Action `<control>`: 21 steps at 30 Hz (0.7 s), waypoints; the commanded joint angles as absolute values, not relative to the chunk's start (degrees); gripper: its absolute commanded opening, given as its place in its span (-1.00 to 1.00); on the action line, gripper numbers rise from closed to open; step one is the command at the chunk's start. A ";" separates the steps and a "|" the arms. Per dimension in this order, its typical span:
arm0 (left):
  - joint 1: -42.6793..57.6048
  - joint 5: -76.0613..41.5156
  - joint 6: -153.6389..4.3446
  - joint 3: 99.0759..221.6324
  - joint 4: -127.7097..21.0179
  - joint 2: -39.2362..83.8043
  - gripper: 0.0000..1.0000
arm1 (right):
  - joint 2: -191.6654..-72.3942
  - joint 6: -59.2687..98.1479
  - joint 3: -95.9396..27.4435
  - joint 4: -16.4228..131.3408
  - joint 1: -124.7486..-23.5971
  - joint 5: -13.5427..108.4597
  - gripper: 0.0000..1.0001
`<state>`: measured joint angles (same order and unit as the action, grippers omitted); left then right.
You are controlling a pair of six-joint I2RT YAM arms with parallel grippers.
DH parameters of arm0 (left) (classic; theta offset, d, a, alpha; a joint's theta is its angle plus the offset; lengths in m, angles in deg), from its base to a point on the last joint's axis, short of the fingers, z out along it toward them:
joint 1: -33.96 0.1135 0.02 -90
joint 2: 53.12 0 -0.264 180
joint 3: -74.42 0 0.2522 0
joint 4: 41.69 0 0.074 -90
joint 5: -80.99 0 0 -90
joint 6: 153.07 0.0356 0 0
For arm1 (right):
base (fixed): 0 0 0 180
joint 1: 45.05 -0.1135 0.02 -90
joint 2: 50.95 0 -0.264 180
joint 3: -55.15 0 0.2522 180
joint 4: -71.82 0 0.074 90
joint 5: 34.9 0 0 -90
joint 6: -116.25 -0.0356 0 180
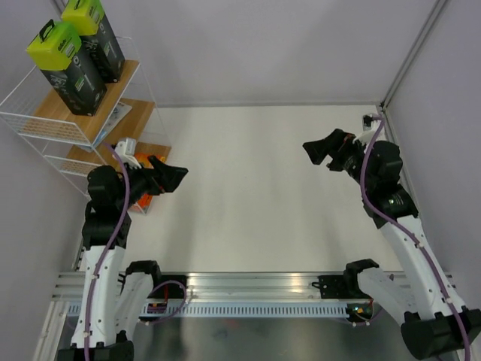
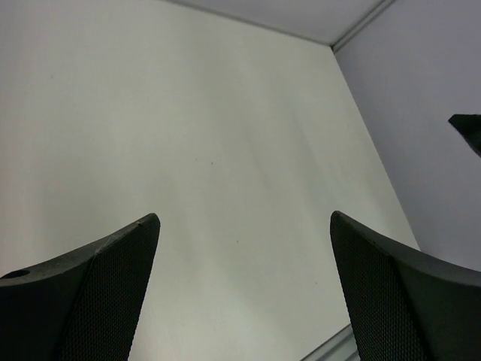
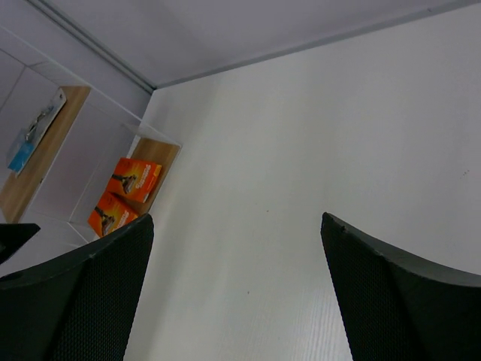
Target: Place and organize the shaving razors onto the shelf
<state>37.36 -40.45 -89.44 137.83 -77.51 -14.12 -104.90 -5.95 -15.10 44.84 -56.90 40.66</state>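
As the white wire shelf with light-wood boards (image 1: 56,113) looked stocked, my left fingers (image 2: 90,301) and right fingers (image 3: 398,301) hung apart, empty.
Like sat with like: black lime-topped boxes (image 1: 71,71) above, orange boxes (image 3: 135,179) below.

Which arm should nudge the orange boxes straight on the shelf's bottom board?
Left, probably. The left tool, open, hangs close by the orange boxes at the shelf; the right tool, also open, is across the table.

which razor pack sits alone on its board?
The flat white-blue pack on the middle light-wood board; black lime-topped boxes pair up on top, orange boxes on the bottom.
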 commanded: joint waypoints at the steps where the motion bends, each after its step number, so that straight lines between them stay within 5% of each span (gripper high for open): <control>1: 35.03 -39.25 -91.11 133.11 -78.12 -18.22 0.98 | -98.25 -8.72 -7.50 48.29 -56.91 45.34 0.96; 9: 28.52 -35.38 -89.35 124.49 -78.74 -19.81 0.99 | -84.10 -12.68 5.17 47.34 -56.91 51.03 0.96; 21: 28.07 -34.94 -85.30 125.28 -80.94 -22.28 0.99 | -84.08 -14.35 2.72 45.48 -56.91 60.63 0.96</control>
<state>28.31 -36.08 -87.25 124.50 -80.68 -22.64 -84.03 -13.08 5.01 43.25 -56.88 57.78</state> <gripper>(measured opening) 0.993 0.979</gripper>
